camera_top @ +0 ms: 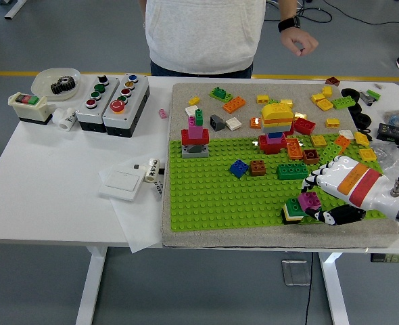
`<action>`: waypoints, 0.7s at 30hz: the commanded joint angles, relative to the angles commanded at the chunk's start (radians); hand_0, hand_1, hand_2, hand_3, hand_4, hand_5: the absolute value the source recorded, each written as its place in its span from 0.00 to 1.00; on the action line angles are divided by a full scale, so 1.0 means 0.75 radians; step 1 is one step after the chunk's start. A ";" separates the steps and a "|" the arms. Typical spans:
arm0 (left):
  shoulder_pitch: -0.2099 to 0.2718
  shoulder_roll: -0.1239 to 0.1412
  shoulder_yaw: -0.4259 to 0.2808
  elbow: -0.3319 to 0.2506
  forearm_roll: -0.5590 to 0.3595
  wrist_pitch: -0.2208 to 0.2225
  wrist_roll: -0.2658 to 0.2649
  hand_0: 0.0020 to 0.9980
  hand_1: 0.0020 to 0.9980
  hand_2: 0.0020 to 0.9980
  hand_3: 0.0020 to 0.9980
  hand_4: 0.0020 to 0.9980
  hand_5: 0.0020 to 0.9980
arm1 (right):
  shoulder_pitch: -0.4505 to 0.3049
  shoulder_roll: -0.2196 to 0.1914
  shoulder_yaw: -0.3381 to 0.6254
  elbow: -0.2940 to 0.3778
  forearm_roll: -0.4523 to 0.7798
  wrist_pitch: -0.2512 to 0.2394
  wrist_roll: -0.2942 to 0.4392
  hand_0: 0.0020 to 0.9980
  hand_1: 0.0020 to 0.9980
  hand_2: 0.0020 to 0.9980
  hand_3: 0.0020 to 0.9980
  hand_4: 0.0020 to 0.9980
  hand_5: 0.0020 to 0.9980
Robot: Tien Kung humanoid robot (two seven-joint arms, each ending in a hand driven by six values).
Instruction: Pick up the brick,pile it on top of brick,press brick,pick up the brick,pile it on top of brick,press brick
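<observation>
My right hand [319, 195], white with a red band and black fingertips, reaches in from the right edge over the green baseplate [213, 189]. Its fingers are curled around a magenta brick [309, 200], which sits on a small stack: a green brick [295, 206] over a cream and black one at the plate's front right. A dark green brick [291, 170] lies just behind. My left arm is out of view.
A red-pink-green tower [195, 135] and a yellow-topped tower [276, 125] stand at the plate's back. Blue [238, 168] and brown [257, 167] bricks lie mid-plate. Loose bricks scatter behind. Button boxes [111, 100] stand left. The person's hand [299, 42] is raised beyond the table.
</observation>
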 joint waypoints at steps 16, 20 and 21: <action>0.004 -0.001 -0.007 0.000 0.014 -0.001 0.003 0.79 0.79 0.76 0.62 0.68 0.64 | 0.008 0.004 -0.011 -0.004 -0.001 0.000 -0.004 0.28 0.46 0.54 0.50 0.63 0.44; 0.004 -0.001 -0.007 0.000 0.016 -0.001 0.004 0.80 0.79 0.76 0.62 0.68 0.64 | 0.010 0.005 -0.012 -0.001 0.000 0.001 -0.004 0.28 0.46 0.54 0.50 0.63 0.43; 0.004 -0.001 -0.007 0.000 0.016 -0.001 0.004 0.80 0.79 0.76 0.62 0.68 0.64 | 0.011 0.005 -0.012 -0.001 -0.001 0.001 -0.004 0.28 0.46 0.54 0.50 0.63 0.43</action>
